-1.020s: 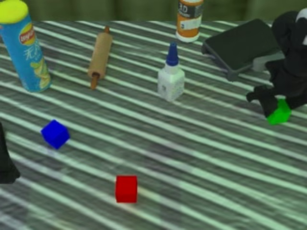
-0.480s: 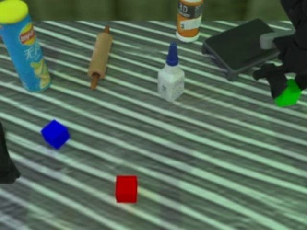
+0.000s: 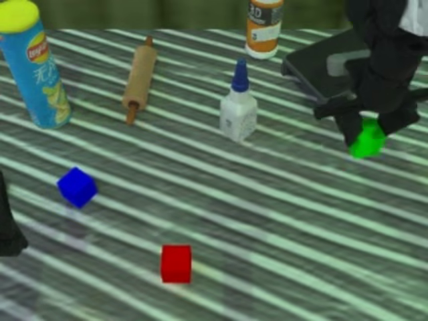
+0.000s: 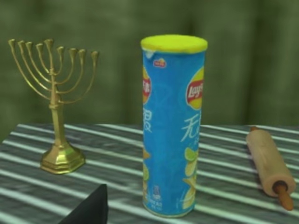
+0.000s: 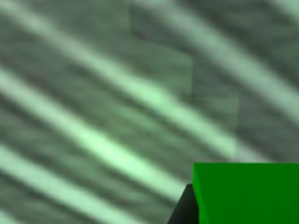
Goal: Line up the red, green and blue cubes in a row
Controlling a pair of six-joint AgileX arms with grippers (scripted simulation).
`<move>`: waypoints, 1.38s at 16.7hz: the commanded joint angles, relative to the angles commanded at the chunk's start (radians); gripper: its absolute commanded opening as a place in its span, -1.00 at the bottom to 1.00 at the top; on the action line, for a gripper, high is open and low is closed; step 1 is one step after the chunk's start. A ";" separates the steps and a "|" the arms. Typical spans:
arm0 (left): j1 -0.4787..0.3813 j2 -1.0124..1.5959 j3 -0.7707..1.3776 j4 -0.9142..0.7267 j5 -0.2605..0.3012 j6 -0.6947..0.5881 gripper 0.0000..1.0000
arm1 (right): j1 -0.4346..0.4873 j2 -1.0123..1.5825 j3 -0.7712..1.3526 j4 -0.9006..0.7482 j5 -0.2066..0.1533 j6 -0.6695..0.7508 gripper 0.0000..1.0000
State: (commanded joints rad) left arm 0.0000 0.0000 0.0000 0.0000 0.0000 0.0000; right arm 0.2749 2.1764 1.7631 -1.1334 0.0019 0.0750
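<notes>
Open striped table [image 3: 281,221] centre-right; glue bottle [image 3: 238,110], rolling pin [image 3: 138,77] crowd far side.

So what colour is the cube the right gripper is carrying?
Bright green: the green cube sits in the right gripper, clearest in the top view.

Top view: the green cube [image 3: 367,140] is partly covered from above by the right pincer [image 3: 370,128], whose fingertips are hidden against it. The dark flat object [image 3: 314,63] behind the green cube is largely masked by the right arm. The orange-labelled bottle [image 3: 264,27] is cut off by the upper edge, its label too small to be read. Only a dark fragment of the left arm [image 3: 8,227] is seen at the left edge. Right wrist view: the green cube [image 5: 247,193] is cropped at the corner.
</notes>
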 joint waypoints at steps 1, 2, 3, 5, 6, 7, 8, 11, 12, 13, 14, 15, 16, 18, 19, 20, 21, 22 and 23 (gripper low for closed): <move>0.000 0.000 0.000 0.000 0.000 0.000 1.00 | 0.048 -0.010 -0.013 -0.001 0.002 0.063 -1.00; 0.000 0.000 0.000 0.000 0.000 0.000 1.00 | 0.099 -0.021 -0.028 -0.002 0.003 0.136 -1.00; 0.000 0.000 0.000 0.000 0.000 0.000 1.00 | 0.154 -0.034 -0.045 -0.002 0.006 0.215 -1.00; 0.000 0.000 0.000 0.000 0.000 0.000 1.00 | 0.267 -0.065 -0.081 0.000 0.010 0.381 -1.00; 0.000 0.000 0.000 0.000 0.000 0.000 1.00 | 0.323 -0.082 -0.100 0.002 0.012 0.462 -1.00; 0.000 0.000 0.000 0.000 0.000 0.000 1.00 | 0.377 -0.099 -0.119 0.004 0.015 0.538 -1.00; 0.000 0.000 0.000 0.000 0.000 0.000 1.00 | 0.428 -0.116 -0.138 0.007 0.017 0.605 -1.00; 0.000 0.000 0.000 0.000 0.000 0.000 1.00 | 0.547 -0.161 -0.182 0.016 0.024 0.744 -1.00; 0.000 0.000 0.000 0.000 0.000 0.000 1.00 | 0.571 -0.172 -0.191 0.019 0.026 0.769 -1.00; 0.000 0.000 0.000 0.000 0.000 0.000 1.00 | 0.585 -0.179 -0.197 0.021 0.027 0.784 -1.00; 0.000 0.000 0.000 0.000 0.000 0.000 1.00 | 0.589 -0.181 -0.199 0.022 0.028 0.787 -1.00; 0.000 0.000 0.000 0.000 0.000 0.000 1.00 | 0.589 -0.181 -0.199 0.022 0.028 0.787 -1.00; 0.000 0.000 0.000 0.000 0.000 0.000 1.00 | 0.589 -0.181 -0.199 0.022 0.028 0.787 -1.00; 0.000 0.000 0.000 0.000 0.000 0.000 1.00 | 0.586 -0.176 -0.198 0.025 0.025 0.788 -1.00; 0.000 0.000 0.000 0.000 0.000 0.000 1.00 | 0.586 -0.172 -0.206 0.038 0.025 0.788 -1.00; 0.000 0.000 0.000 0.000 0.000 0.000 1.00 | 0.587 -0.166 -0.220 0.060 0.024 0.788 -1.00; 0.000 0.000 0.000 0.000 0.000 0.000 1.00 | 0.587 -0.158 -0.239 0.088 0.023 0.788 -1.00; 0.000 0.000 0.000 0.000 0.000 0.000 1.00 | 0.589 -0.148 -0.261 0.120 0.023 0.788 -1.00; 0.000 0.000 0.000 0.000 0.000 0.000 1.00 | 0.590 -0.136 -0.284 0.154 0.023 0.788 -1.00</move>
State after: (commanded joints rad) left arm 0.0000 0.0000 0.0000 0.0000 0.0000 0.0000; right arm 0.8646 2.0402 1.4786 -0.9790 0.0252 0.8634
